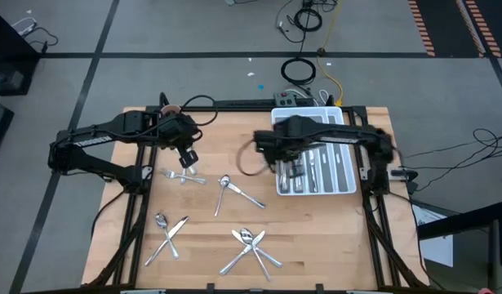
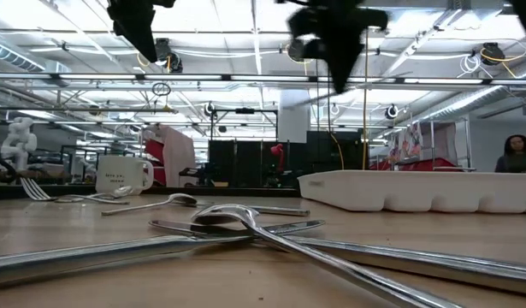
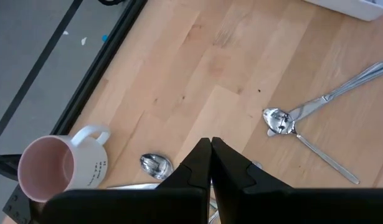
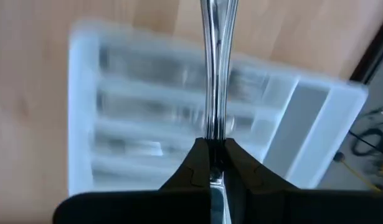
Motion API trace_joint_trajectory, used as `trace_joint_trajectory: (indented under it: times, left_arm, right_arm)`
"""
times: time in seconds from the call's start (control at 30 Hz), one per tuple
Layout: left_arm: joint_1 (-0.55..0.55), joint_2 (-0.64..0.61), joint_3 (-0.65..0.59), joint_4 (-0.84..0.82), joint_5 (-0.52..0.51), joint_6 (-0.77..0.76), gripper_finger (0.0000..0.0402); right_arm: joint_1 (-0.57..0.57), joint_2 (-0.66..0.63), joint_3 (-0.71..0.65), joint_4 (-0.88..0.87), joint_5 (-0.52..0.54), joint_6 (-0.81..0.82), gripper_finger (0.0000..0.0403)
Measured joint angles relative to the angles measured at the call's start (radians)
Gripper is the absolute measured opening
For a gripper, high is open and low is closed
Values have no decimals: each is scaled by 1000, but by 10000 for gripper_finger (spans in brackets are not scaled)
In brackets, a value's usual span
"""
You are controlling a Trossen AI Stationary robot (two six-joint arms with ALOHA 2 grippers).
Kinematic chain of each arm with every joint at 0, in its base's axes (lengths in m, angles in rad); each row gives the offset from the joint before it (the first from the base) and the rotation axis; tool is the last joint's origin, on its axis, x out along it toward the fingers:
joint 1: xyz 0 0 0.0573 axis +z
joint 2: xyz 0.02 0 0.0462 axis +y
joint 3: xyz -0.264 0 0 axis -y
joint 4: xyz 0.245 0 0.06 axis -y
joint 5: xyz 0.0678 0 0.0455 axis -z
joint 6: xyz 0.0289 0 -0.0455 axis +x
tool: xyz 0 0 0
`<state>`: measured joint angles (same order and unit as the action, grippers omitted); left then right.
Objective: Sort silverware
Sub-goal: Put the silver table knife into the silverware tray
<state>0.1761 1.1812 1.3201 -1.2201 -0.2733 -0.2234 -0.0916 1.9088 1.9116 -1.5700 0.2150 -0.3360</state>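
Over the white tray, right gripper has its jaws pinching one piece of silverware, handle sticking out ahead of them. Left gripper: jaws pressed together, empty, above the tabletop; mug beside, spoon ahead, more pieces scattered.

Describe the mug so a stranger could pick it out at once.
Start at the wooden table and go to its far left corner, opposite the white tray on the right. There, behind the left gripper, stands the mug: white outside, pinkish inside, one handle, small dark print on its side. It is the only cup; all else loose on the table is flat silverware.
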Motion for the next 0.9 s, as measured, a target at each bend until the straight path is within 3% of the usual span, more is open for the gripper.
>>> trace_joint_trajectory:
  times: [0.13, 0.37, 0.57, 0.9]
  left_arm:
    - [0, 0, 0, 0, 0, 2, 13]
    - [0, 0, 0, 15, 0, 23, 13]
    - [0, 0, 0, 38, 0, 21, 13]
    - [0, 0, 0, 36, 0, 20, 13]
  right_arm:
    - [10, -152, -294, 2, 138, -152, 0]
    - [6, -365, -642, 70, 203, -545, 0]
    - [1, -423, -815, 138, 204, -848, 0]
    - [12, -419, -902, 378, 231, -976, 0]
